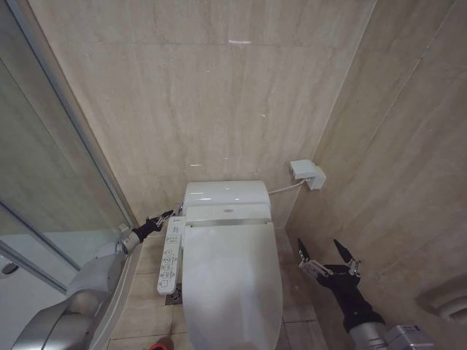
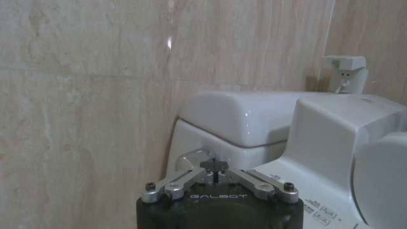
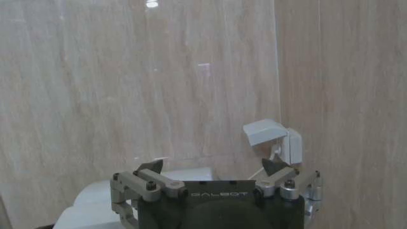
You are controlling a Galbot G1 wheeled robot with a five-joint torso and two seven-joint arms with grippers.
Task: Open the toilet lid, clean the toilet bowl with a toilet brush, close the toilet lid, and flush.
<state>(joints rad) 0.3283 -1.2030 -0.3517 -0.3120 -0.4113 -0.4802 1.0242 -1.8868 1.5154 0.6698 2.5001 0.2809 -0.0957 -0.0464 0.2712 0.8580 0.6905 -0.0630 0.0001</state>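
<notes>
Against tiled wall: toilet lid [image 1: 232,281] down over toilet bowl [image 1: 191,329]. Right gripper [image 1: 327,254] spread, idle beside bowl. Left gripper [image 1: 171,214] pinched together at chrome flush lever [image 2: 190,160]; risk: closed tips slipping off rounded lever.

The lid [image 1: 232,281] and tank [image 1: 226,192] are glossy white. The wall [image 1: 219,95] is beige, faintly veined tile. The end effectors [image 1: 327,257] are black and silver.

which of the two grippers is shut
The left gripper, reaching beside the toilet tank near the silver flush handle, has its fingertips pressed together. The right gripper, right of the toilet lid, is spread open.
</notes>
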